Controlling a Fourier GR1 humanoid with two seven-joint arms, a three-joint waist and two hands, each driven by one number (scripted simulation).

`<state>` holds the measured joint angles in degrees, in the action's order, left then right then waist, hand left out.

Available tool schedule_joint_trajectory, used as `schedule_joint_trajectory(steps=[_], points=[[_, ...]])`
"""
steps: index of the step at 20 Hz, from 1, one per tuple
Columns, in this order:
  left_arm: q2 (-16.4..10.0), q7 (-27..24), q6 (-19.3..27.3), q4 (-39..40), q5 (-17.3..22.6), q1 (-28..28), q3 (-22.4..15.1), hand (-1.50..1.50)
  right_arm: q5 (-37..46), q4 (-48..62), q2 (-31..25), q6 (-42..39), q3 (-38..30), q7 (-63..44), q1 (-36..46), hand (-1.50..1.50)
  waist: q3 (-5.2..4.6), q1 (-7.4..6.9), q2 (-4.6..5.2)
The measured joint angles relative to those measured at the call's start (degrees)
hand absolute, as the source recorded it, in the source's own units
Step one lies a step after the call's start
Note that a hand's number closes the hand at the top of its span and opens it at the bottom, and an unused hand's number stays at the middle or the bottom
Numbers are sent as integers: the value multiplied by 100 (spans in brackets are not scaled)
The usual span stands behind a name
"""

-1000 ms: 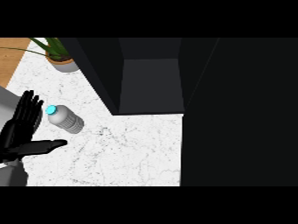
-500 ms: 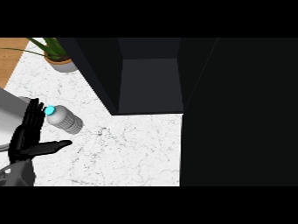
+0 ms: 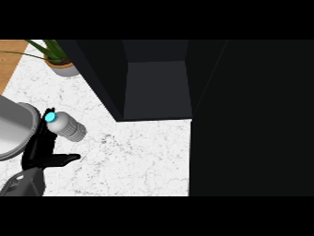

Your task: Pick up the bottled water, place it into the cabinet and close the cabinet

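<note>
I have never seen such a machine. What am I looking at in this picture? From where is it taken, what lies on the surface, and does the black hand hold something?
The picture is taken from the robot's head, looking steeply down at a white marble counter. The robot is human-shaped, but only its left arm shows here: a grey forearm ending in the black left hand. On the counter lies the bottled water, on its side, with a light blue cap. Behind it stands a dark cabinet, open, and a potted plant in the far corner. The hand holds nothing: its fingers are straight, right beside the bottle, thumb spread out. The right hand is not in the picture.
</note>
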<state>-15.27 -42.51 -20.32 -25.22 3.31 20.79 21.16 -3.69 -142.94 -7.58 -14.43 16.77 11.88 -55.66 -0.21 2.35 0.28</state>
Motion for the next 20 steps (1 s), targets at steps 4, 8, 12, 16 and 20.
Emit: schedule_joint_trajectory(steps=[4,8,12,16,20], points=[[50,-224,-1,463,-10,197,43,150,5,-13,-39,-23,34,109,-153,-150,-3,7,10],[139,-407,115,806,70,390,172,150,16,15,-32,-3,-10,161,-116,-150,-3,-6,21],[195,-501,42,1032,182,500,281,150,38,30,-56,-29,21,262,-181,-150,0,6,20],[190,-475,-60,1198,283,652,375,150,56,40,-47,-2,57,293,-203,-150,-5,17,30],[314,-597,-53,1263,248,663,332,150,52,23,-123,-54,21,352,-284,-150,-5,15,29]])
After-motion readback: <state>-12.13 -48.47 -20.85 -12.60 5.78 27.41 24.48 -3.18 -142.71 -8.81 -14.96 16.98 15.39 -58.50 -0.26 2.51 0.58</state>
